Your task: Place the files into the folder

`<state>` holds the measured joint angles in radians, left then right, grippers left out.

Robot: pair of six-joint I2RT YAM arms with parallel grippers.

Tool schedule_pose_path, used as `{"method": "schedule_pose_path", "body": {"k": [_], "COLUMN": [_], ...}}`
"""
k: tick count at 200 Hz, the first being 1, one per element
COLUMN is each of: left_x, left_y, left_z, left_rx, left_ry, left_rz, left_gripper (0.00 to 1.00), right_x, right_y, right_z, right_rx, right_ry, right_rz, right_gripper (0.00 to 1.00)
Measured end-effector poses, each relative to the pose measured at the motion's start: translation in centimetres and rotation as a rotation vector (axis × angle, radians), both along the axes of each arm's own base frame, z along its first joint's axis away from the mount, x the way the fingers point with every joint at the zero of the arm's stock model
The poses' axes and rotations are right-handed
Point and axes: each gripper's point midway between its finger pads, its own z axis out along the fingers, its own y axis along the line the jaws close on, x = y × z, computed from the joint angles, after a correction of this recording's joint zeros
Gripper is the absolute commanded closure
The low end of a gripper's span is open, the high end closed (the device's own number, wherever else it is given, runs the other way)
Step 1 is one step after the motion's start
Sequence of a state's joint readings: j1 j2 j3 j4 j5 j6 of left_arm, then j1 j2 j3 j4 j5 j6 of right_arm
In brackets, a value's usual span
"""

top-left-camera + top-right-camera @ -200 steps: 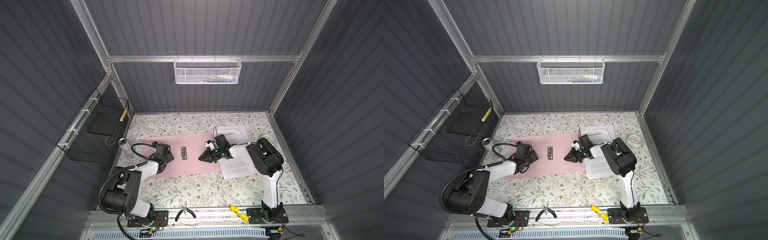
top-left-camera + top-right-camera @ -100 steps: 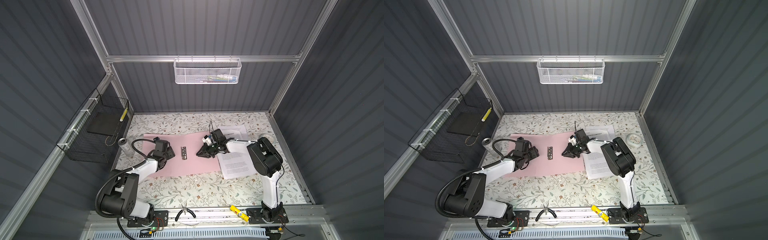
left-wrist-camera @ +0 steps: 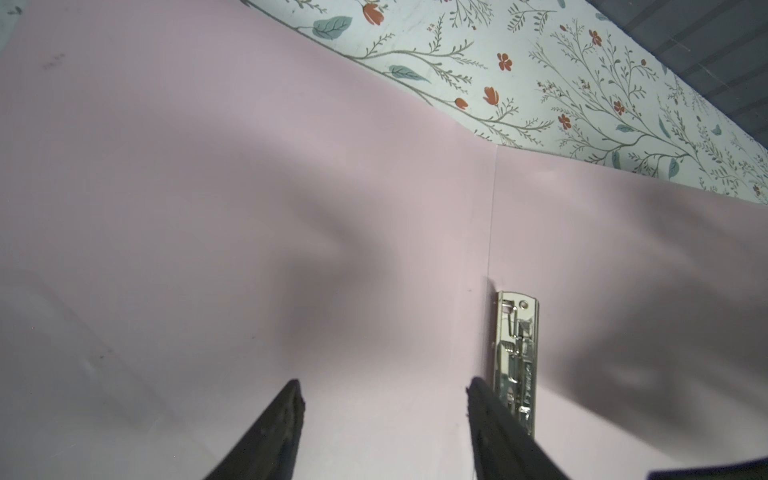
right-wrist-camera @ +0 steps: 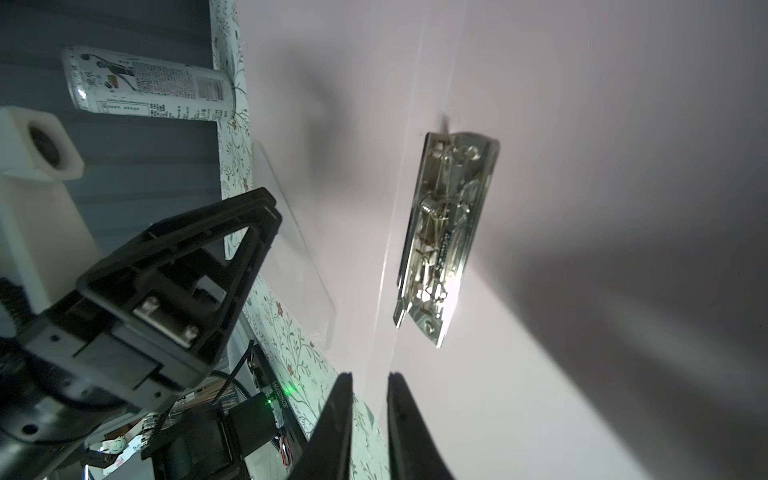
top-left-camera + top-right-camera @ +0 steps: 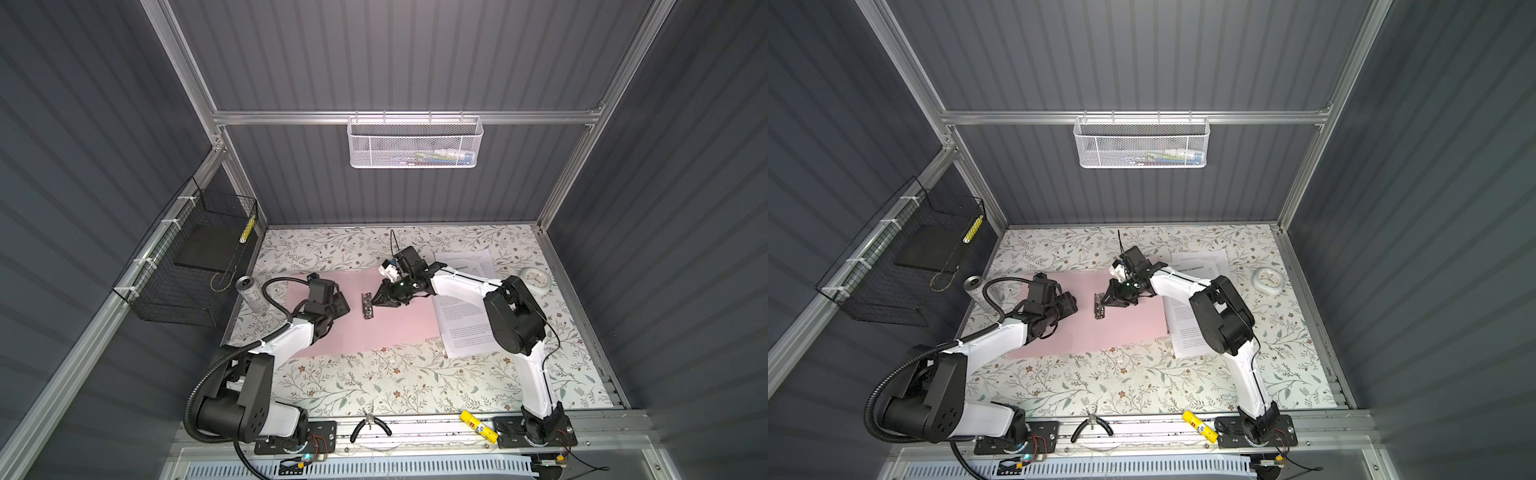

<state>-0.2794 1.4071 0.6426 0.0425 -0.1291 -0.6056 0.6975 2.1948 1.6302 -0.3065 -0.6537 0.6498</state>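
The folder (image 5: 399, 328) lies open and flat on the counter (image 5: 415, 386), its metal clip (image 3: 515, 357) at the spine. My left jaws stand wide and empty over its left leaf. My right jaws, narrowed, hover near the clip, apparently holding nothing. The files (image 5: 465, 332) lie against the folder's right edge.

can (image 5: 251, 293), clock (image 5: 535, 280), pliers (image 5: 371, 426) and perhaps a marker (image 5: 478, 424) lie about.

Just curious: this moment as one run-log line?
folder: open flat | clip: mid-folder | files: beside folder | left hand: open over folder | right hand: slightly open, by clip
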Motion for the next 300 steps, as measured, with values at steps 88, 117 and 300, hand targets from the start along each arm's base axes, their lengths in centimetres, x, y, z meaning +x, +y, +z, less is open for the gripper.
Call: {"method": "schedule_pose_path", "body": {"k": [88, 117, 300], "left_x": [-1.5, -1.7, -1.7], "left_y": [0.1, 0.2, 0.2], "left_z": [-2.7, -3.4, -3.8], "left_rx": [-0.019, -0.028, -0.05], "left_ry": [0.051, 0.059, 0.025], "left_rz": [0.012, 0.02, 0.031], "left_gripper": [0.41, 0.41, 0.43], "right_x": [-2.5, -2.4, -1.5], "right_y": [1.4, 1.4, 2.3], "right_z": [-3.3, -3.6, -4.2], "right_rx": [-0.112, -0.118, -0.121], "right_ry": [0.052, 0.053, 0.057], "right_rz": [0.07, 0.069, 0.059], "right_gripper": [0.83, 0.83, 0.85]}}
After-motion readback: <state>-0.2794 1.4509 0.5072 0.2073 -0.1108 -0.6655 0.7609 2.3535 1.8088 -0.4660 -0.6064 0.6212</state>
